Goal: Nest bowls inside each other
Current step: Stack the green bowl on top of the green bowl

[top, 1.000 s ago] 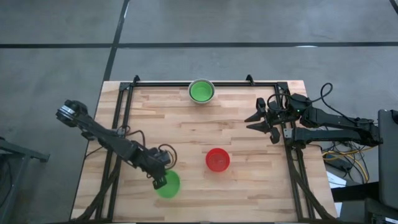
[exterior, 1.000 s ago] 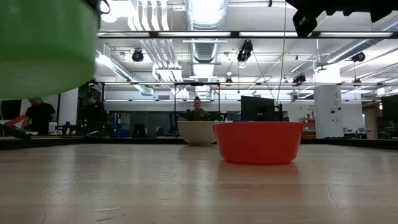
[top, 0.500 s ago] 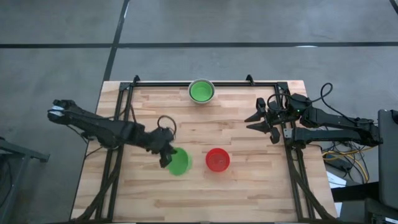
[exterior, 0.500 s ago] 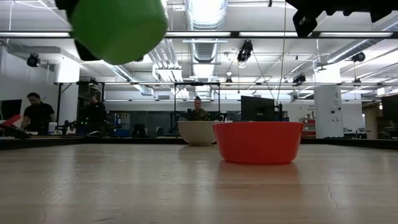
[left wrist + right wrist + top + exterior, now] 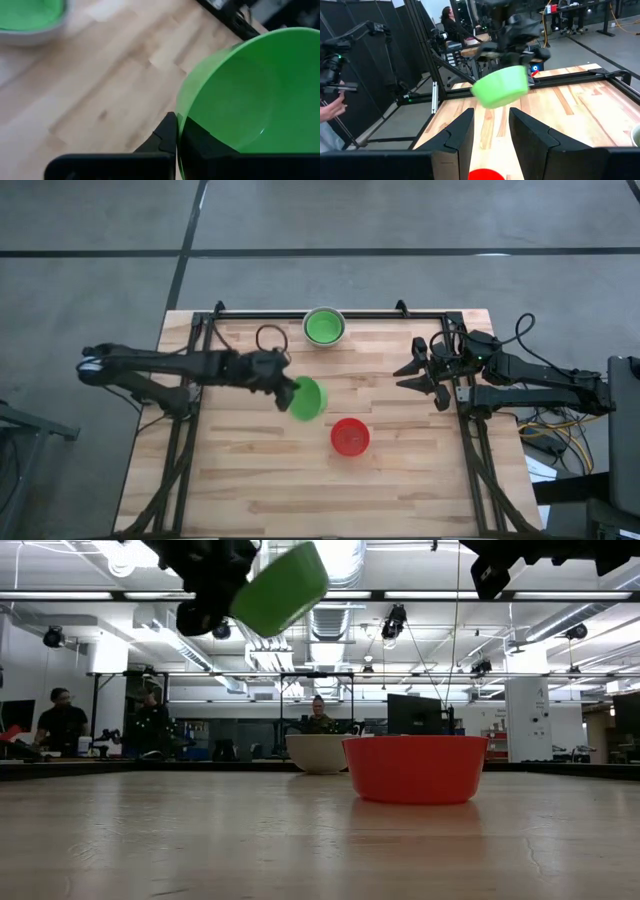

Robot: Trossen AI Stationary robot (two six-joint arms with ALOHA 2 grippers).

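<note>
The left claw (image 5: 290, 392) is pinched tight on the rim of a green bowl (image 5: 308, 398) and holds it tilted in the air, above the middle of the wooden surface (image 5: 400, 480). Below it, a little nearer the front, sits the red bowl (image 5: 350, 436), with bare wood all around. Another green bowl in a white bowl (image 5: 324, 326) sits at the far edge. The right claw (image 5: 418, 372) waits partly open and empty near the right edge.
</note>
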